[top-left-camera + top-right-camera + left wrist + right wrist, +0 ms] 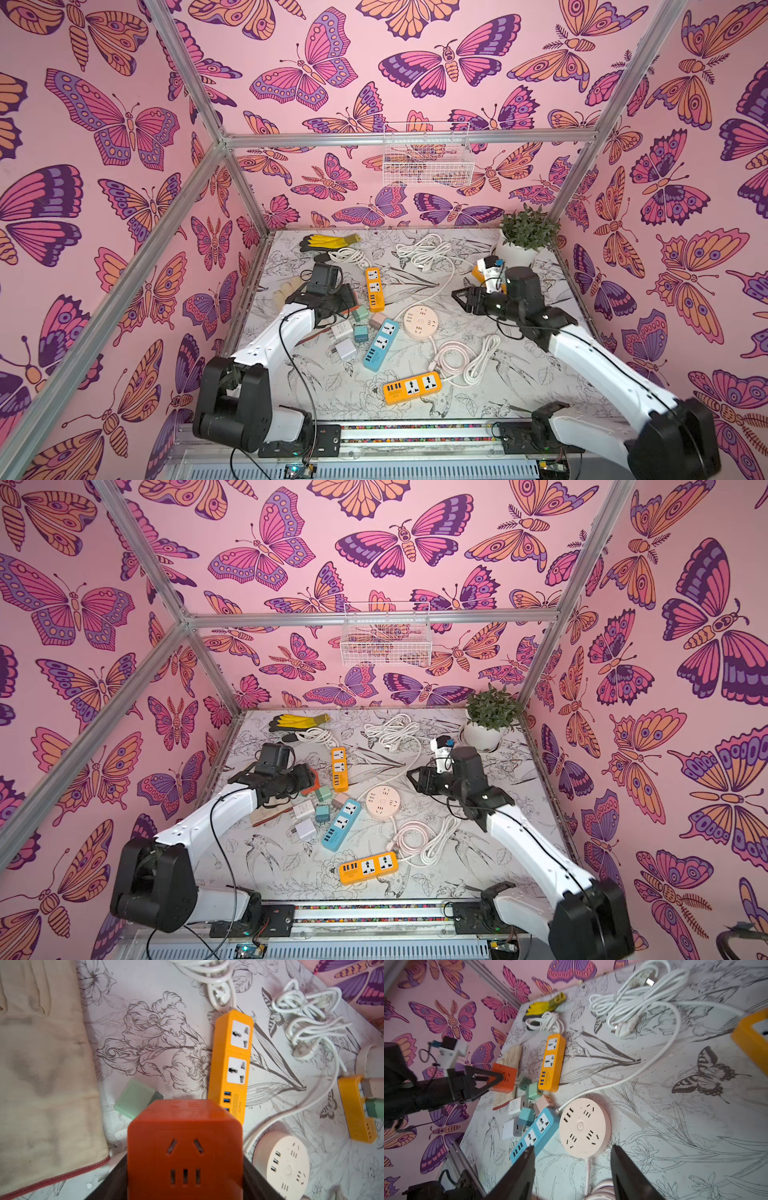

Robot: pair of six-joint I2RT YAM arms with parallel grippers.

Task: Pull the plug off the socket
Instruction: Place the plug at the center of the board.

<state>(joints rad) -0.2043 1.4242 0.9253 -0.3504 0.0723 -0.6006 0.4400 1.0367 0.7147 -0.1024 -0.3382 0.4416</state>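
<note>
1. Orange-red plastic is seen in the cube-shaped socket (185,1147), which is clamped between the jaws of the left pincer (347,297) near the left side of the flower-printed tabletop (457,399).
2. Two faces of the cube are shown in the left wrist view, both with bare slots; the remaining faces are hidden.
3. A mint-green square plug adapter (135,1098) is found on the tabletop just beside the cube. Whether the two are touching cannot be told.
4. A cream fabric glove (41,1064) is spread out next to the cube, towards the tabletop's left edge.
5. The right pincer (573,1147) is held open, its jaws spread apart with nothing gripped, and it is raised above a pale peach round socket hub (584,1128).
6. A blue rectangular power strip (535,1132) is laid just beside the round hub.
7. Between that strip and the cube, loose plug adapters are gathered: a pale pink one (378,320), a teal one (360,333) and two white ones (341,330) (345,350).
8. An orange rectangular power strip (552,1061) is placed beyond the cube, and a second orange strip (411,387) is set near the front edge.
9. In the left wrist view, a third orange strip (353,1109) is seen with a pale pink plug (372,1088) and a green plug (374,1108) seated in it.
</note>
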